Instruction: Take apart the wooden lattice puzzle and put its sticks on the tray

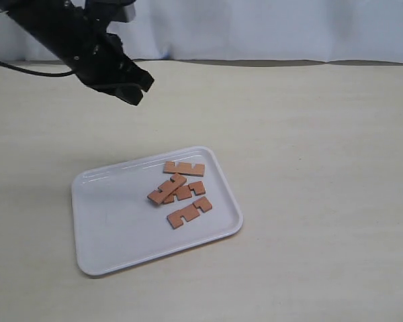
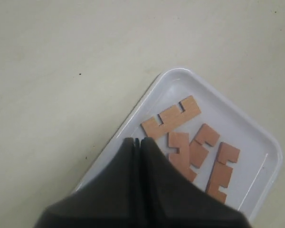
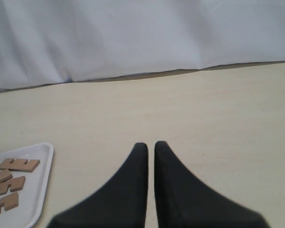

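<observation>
Reddish-brown sticks (image 1: pixel 185 168) lie loose on the white tray (image 1: pixel 114 228). Exterior view: the left end effector (image 1: pixel 140 90) hangs closed and empty over the table (image 1: pixel 309 134), up-left of them. Left wrist view: sticks just past its tips. Right wrist view: right end effector (image 3: pixel 150 145) closed, empty, tray well aside.

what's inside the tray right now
Four loose sticks lie in the tray: two lie apart, and in the middle one lies across another. Whatever part of the lower stick sits beneath it is covered.
</observation>
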